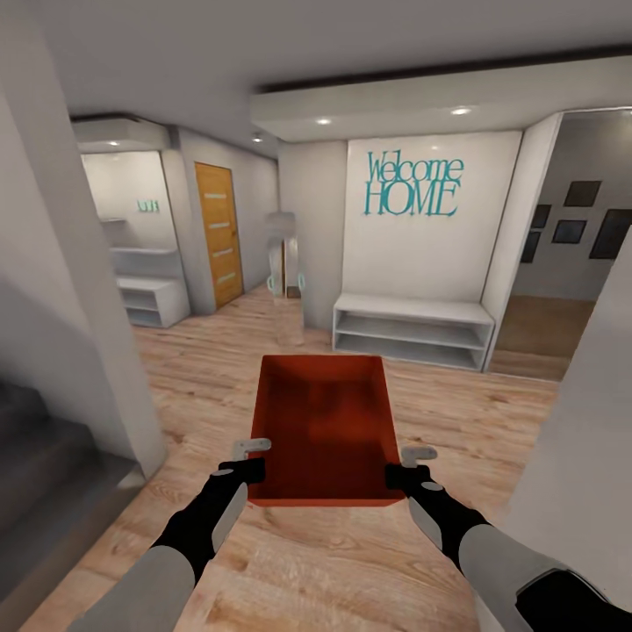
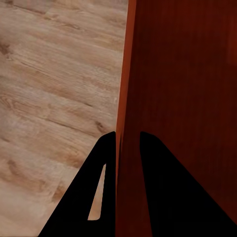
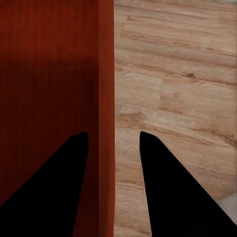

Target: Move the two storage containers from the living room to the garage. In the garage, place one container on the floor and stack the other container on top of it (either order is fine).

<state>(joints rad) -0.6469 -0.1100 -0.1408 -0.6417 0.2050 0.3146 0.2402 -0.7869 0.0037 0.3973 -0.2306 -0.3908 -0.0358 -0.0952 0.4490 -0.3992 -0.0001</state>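
The robot carries one red storage container out in front, up over the light wood floor of a hallway. The left hand is clamped on its left wall. The right hand sits over the right wall with a gap, so it may not pinch tight. The bin looks stiff, light and smooth, so it could slip. Holding both side walls is best.
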